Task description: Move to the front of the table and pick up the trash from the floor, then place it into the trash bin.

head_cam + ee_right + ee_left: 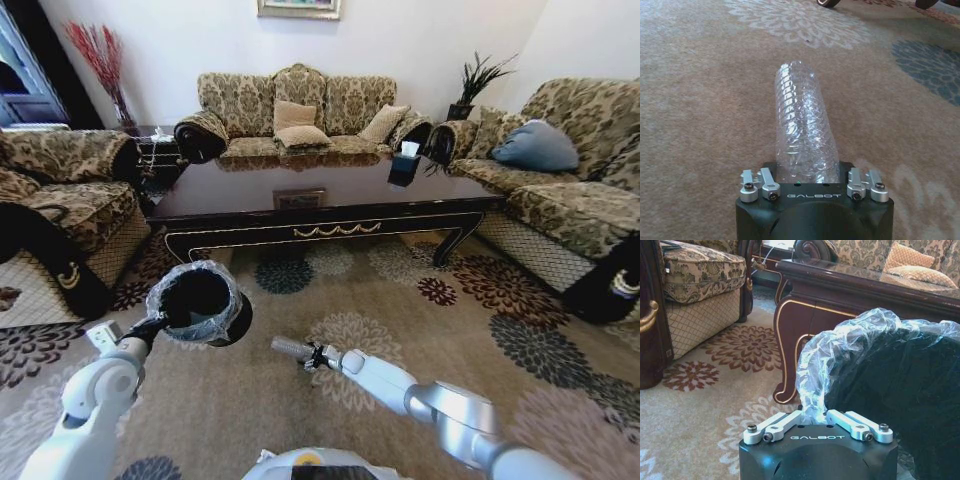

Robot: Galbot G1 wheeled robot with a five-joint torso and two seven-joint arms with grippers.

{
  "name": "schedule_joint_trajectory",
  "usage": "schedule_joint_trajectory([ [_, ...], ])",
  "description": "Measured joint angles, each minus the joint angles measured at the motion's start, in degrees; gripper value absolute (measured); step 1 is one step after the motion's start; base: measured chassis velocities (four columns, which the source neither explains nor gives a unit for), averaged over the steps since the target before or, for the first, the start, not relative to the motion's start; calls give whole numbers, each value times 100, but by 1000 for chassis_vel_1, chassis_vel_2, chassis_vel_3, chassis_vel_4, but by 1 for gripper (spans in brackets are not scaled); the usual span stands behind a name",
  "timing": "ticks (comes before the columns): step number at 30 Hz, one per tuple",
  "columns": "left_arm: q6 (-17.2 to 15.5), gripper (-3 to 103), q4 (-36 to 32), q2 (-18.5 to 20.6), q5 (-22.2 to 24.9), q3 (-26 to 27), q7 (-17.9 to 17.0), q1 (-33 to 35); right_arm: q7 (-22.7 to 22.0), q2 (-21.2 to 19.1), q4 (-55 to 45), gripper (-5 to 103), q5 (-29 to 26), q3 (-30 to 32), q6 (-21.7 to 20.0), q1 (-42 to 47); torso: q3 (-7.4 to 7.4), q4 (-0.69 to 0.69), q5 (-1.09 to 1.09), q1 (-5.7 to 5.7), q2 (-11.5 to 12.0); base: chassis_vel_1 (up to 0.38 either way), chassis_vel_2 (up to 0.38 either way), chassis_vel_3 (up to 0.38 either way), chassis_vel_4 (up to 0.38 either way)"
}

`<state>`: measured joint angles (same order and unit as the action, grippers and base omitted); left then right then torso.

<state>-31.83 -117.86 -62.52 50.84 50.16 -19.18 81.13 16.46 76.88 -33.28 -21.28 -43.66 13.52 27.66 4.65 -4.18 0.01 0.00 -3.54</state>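
the left end effector (815,421) is clamped on the lined rim of the trash bin (200,302), held above the carpet. the right end effector (809,172), beside it, is closing on the clear bottle (801,122).

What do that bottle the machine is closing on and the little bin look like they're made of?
The bottle in the right gripper looks like thin clear plastic, ribbed and see-through. The trash bin, held by the left gripper, looks like dark matte plastic, though that is uncertain; its liner is crinkly clear film.
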Motion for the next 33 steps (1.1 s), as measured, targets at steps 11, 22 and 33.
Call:
schedule_joint_trajectory([
  [11, 64, 2, 289, -20, -154, -138, 56, -15, -88, -368, -1117, 30, -533, 592, 414, -169, 0, -1, -1, 0, 0, 0, 0, 0, 0],
  [22, 90, 2, 461, -77, -262, -367, 81, -40, -835, -643, -2986, 27, -1501, 1076, 1556, -1007, 0, 1, 0, 0, 0, 0, 0, 0, 0],
  [33, 90, 2, 197, -165, -231, -477, 71, -68, -1745, -982, -5210, 27, -1953, -160, 1126, -1612, -1, -2, -2, 0, 0, 0, 0, 0, 0],
])
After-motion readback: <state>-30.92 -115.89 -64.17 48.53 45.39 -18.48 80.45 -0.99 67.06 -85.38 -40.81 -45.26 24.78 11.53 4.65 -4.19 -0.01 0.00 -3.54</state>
